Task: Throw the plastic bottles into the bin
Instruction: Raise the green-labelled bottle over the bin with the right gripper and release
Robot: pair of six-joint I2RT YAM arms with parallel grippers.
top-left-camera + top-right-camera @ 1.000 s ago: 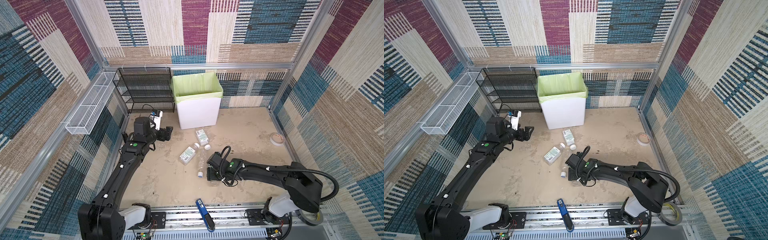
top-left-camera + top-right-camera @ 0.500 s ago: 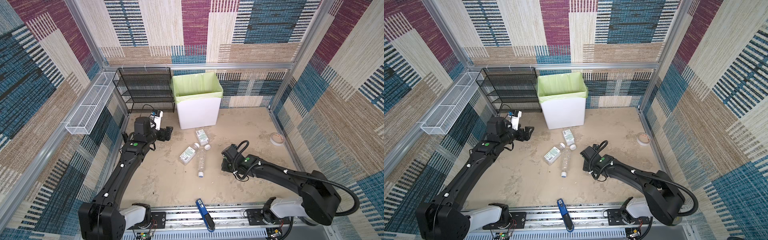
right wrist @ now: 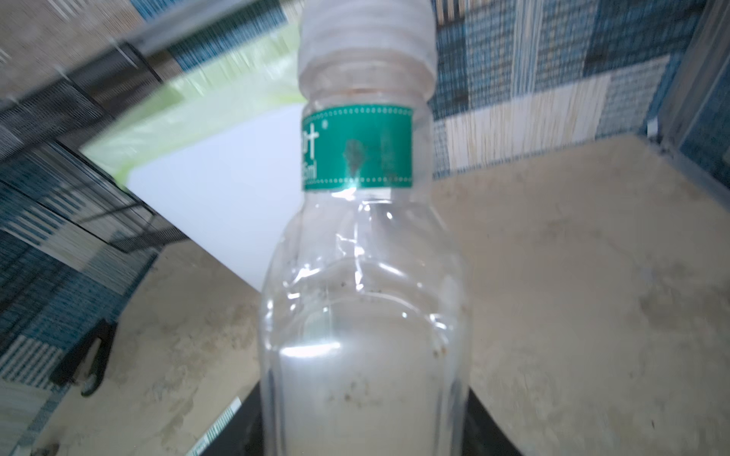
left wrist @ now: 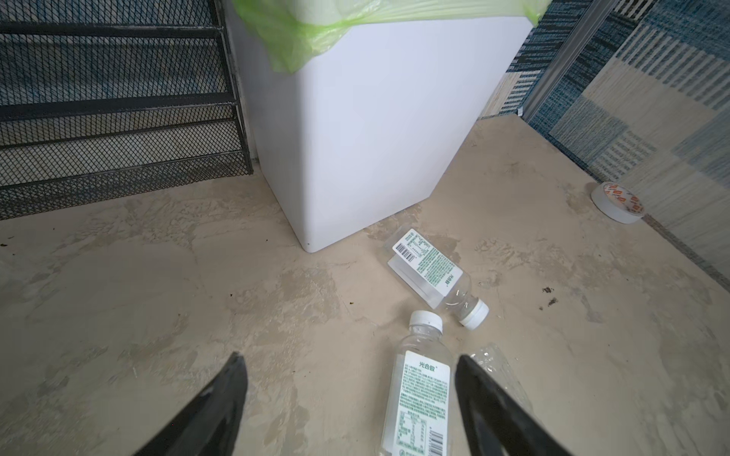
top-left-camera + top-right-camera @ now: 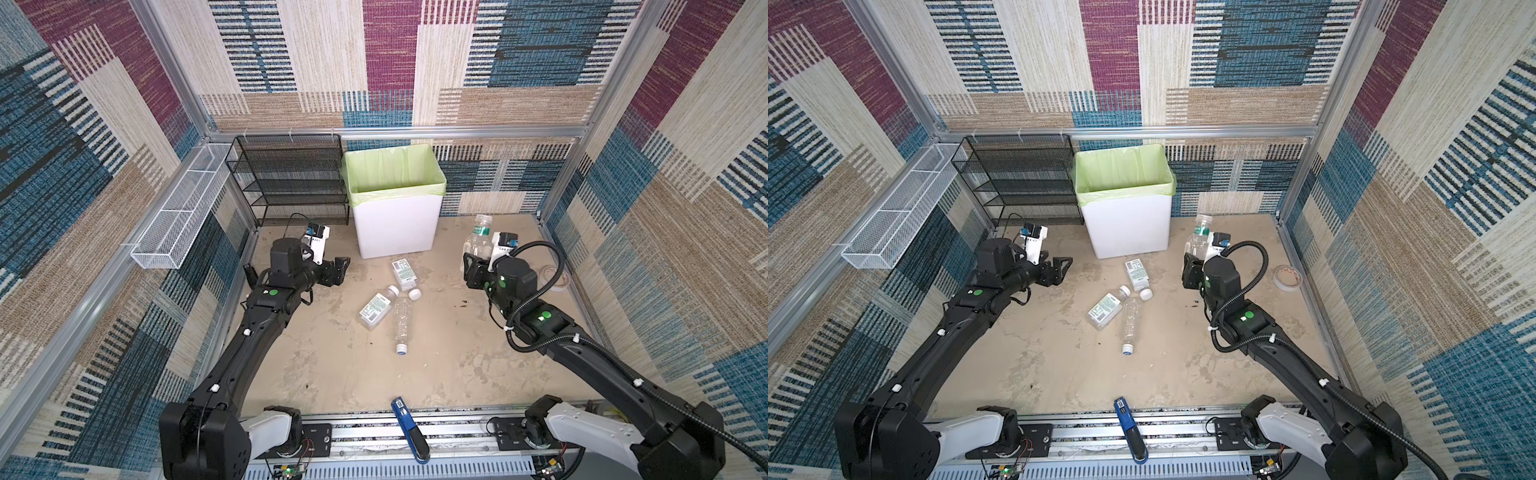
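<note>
1. Your right gripper is clamped on the lower body of the held bottle, a clear one with a green band under its neck. It stands roughly upright in the jaws, raised off the floor.
2. That bottle hangs to the right of the bin, beside it and not over the opening. The step in hand looks like the carry to the bin.
3. The next move calls for lifting the bottle above the green liner at the rim, then swinging it left until it is over the opening. Only then part the jaws. Release early and it will likely strike the rim or drop outside.
4. Your left gripper has its jaws apart and holds nothing. It sits low, left of the bin, pointing toward the bottles on the floor.
5. Three bottles lie on the floor in front of the bin: the near labelled bottle just by the bin's base, the second labelled bottle, and the plain clear bottle touching or nearly touching it.
6. In the left wrist view the second labelled bottle shows between the open fingers, so it seems the natural pick for that arm. Go for its body, across the narrow side.
</note>
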